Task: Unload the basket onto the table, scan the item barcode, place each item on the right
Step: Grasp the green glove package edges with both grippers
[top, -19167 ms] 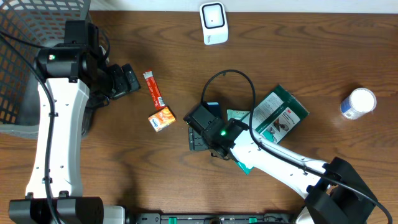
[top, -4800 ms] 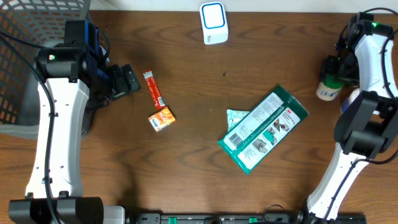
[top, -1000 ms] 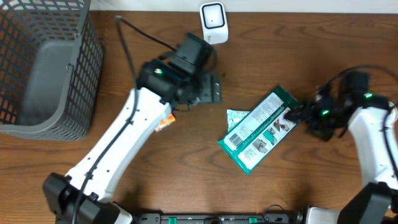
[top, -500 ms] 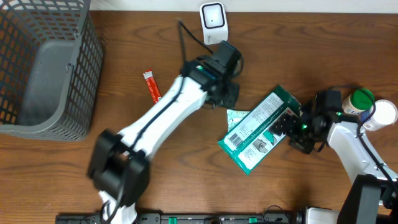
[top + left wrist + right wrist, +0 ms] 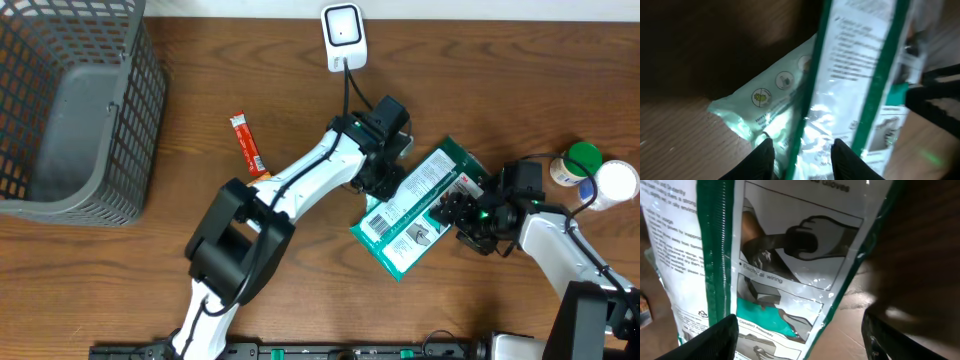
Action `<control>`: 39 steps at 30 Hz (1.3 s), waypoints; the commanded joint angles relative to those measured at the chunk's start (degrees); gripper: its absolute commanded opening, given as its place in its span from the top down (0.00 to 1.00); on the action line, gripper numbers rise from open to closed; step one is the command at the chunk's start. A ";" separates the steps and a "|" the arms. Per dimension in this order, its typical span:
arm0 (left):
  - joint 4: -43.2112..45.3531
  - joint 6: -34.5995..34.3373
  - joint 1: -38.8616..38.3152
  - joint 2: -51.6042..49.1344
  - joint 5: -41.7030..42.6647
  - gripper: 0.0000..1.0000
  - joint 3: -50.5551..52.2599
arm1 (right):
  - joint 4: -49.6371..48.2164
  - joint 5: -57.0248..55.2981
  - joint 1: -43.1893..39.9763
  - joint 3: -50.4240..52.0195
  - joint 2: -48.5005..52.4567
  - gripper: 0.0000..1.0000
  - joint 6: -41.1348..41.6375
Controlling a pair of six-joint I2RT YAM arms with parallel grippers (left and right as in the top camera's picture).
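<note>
The green package (image 5: 430, 190) is seen from overhead lying on the tabletop (image 5: 300, 290), below the scanner (image 5: 342, 38). In the left wrist view a pale packet (image 5: 770, 100) is shown tucked under it. There the left gripper (image 5: 802, 160) is narrowed astride the package's long edge, and a firm hold cannot be told. "Electrical wiring" is read in the right wrist view, where the right gripper (image 5: 805, 330) is spread wide. Bare tabletop is left in front.

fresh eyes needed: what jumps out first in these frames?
The green-and-white package right of centre stands out first, with both arms meeting on it. The left end effector is at its upper-left edge and the right end effector, open, is at its right edge. Next come the grey mesh basket in the upper-left corner and the white scanner at top centre of the overhead view.
</note>
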State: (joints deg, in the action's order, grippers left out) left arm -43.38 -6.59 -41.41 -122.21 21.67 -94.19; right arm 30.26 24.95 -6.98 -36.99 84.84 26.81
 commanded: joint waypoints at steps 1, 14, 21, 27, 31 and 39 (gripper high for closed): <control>0.02 1.25 -0.26 -2.56 0.59 0.61 0.22 | -0.79 -0.61 0.33 2.45 0.72 0.26 0.37; 0.07 1.22 -0.57 -6.40 -0.13 0.60 0.24 | -10.29 5.22 0.33 7.52 0.72 0.23 0.24; 0.00 1.25 -0.57 -6.40 -1.64 0.59 0.24 | -15.56 13.11 0.33 8.94 0.72 0.25 -4.26; -0.02 1.22 -0.57 -6.40 -1.62 0.59 0.24 | -15.76 13.97 0.33 8.94 0.72 0.33 -4.94; -0.02 1.22 -0.57 -6.40 -1.62 0.59 0.28 | -16.61 18.60 0.33 8.94 0.72 0.35 -7.39; 0.00 1.22 -0.59 -6.40 -1.62 0.59 0.33 | -17.90 17.11 0.35 8.94 0.72 0.40 -8.87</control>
State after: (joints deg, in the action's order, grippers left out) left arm -43.38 -5.93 -41.54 -126.32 21.08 -94.19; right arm 13.30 40.73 -6.98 -28.95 84.71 19.75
